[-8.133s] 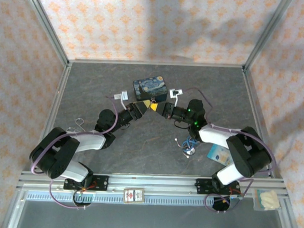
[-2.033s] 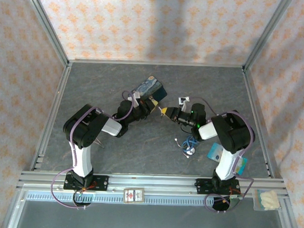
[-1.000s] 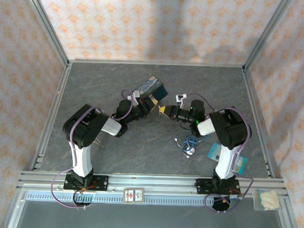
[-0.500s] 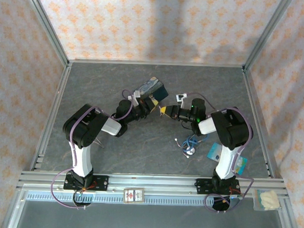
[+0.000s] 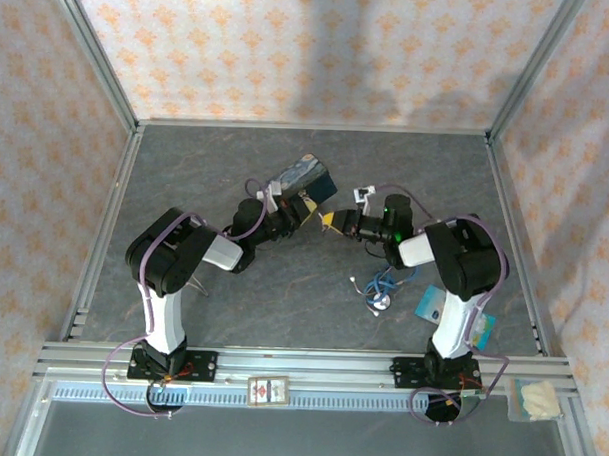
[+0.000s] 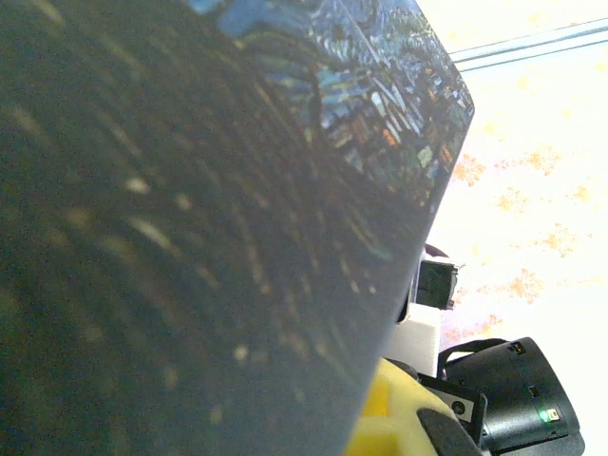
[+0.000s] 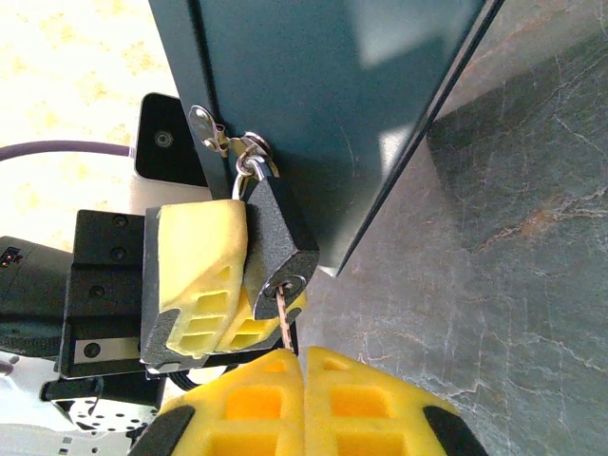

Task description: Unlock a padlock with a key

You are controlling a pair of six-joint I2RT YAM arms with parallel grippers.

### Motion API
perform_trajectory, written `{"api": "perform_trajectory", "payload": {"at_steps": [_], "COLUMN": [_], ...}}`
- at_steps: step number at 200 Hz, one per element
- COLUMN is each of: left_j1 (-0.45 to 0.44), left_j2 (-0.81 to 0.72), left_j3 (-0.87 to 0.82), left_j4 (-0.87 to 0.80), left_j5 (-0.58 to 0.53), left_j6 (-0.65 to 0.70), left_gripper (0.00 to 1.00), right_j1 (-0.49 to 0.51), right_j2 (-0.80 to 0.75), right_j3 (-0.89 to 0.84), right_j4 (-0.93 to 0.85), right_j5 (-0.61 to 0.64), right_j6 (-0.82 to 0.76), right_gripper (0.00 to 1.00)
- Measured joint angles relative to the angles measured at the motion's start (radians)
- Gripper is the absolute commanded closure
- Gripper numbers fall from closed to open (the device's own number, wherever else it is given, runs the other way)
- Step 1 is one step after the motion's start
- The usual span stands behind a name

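Observation:
In the right wrist view the padlock (image 7: 277,233), dark with a thin silvery shackle, hangs from a hasp (image 7: 211,128) on the dark side of the painted box (image 7: 332,95). My left gripper (image 7: 223,285) is shut on the padlock body with its yellow fingers (image 7: 195,256). The slim key (image 7: 283,321) has its tip in the keyhole, and my right gripper (image 7: 304,366) is shut on its other end. From above, the left gripper (image 5: 303,210) and right gripper (image 5: 331,221) meet tip to tip beside the tilted box (image 5: 304,175).
A blue coiled cord with a metal disc (image 5: 379,291) and a blue card (image 5: 439,305) lie near the right arm. The box side (image 6: 190,237) looms close in the left wrist view. Metal frame rails (image 5: 116,191) border the table.
Over the last second the grippers have barely moved. Eight seconds ago the box lay flat and both grippers were higher; now the box is tilted and the grippers are lower.

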Motion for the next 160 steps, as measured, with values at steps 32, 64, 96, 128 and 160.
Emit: {"api": "perform_trajectory", "payload": {"at_steps": [32, 64, 96, 128, 160], "left_j1": [0.001, 0.001, 0.001, -0.001, -0.001], "left_j2": [0.0, 0.0, 0.0, 0.0, 0.0], "left_j3": [0.007, 0.014, 0.016, 0.016, 0.015], "left_j4": [0.0, 0.005, 0.009, 0.02, 0.027], "left_j5": [0.002, 0.004, 0.027, 0.05, 0.044], "left_j6": [0.0, -0.001, -0.002, -0.005, -0.012], "left_gripper": [1.0, 1.0, 1.0, 1.0, 1.0], "right_j1": [-0.002, -0.006, -0.01, -0.01, -0.01], "right_j2": [0.0, 0.006, 0.032, 0.046, 0.06], "right_j3": [0.002, 0.002, 0.002, 0.019, 0.024], "right_j4": [0.014, 0.07, 0.131, 0.153, 0.184], "right_j5": [0.001, 0.008, 0.01, 0.005, 0.005], "right_j6": [0.056, 0.122, 0.173, 0.206, 0.243], "right_gripper": [1.0, 1.0, 1.0, 1.0, 1.0]}}
